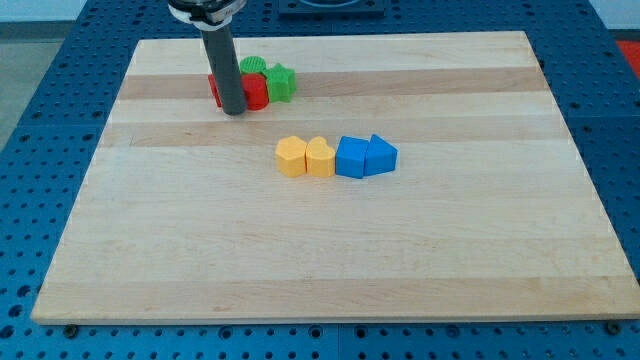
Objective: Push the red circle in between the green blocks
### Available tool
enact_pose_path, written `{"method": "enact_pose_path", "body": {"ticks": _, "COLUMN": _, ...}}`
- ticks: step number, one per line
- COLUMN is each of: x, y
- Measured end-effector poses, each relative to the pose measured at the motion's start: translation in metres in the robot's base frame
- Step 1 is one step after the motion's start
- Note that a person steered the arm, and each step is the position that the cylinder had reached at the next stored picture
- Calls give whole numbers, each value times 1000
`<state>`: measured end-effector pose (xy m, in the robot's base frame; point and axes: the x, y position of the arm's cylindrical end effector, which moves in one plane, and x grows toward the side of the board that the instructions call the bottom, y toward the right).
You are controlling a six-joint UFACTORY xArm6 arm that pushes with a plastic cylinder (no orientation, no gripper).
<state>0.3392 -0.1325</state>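
Note:
My tip [234, 110] stands at the view's upper left, right in front of a cluster of red and green blocks. A red block [256, 91], whose shape I cannot make out, sits just right of the rod, and another red piece [213, 88] shows at the rod's left. A green round block [251, 66] sits behind the red one. A green star-like block [281, 81] touches the red one on its right. The rod hides part of the red blocks.
Near the board's middle a row of blocks lies side by side: a yellow hexagon-like block [290, 157], a yellow heart [320, 157], a blue block [352, 157] and a blue triangle-like block [380, 155]. The wooden board [330, 270] rests on a blue perforated table.

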Motion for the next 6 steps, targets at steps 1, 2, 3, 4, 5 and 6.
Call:
{"method": "enact_pose_path", "body": {"ticks": 1, "x": -2, "y": 3}}
{"method": "enact_pose_path", "body": {"ticks": 2, "x": -2, "y": 12}}
{"method": "enact_pose_path", "body": {"ticks": 3, "x": -7, "y": 23}}
{"method": "enact_pose_path", "body": {"ticks": 4, "x": -15, "y": 34}}
{"method": "enact_pose_path", "body": {"ticks": 5, "x": -19, "y": 45}}
{"method": "enact_pose_path", "body": {"ticks": 6, "x": -21, "y": 52}}
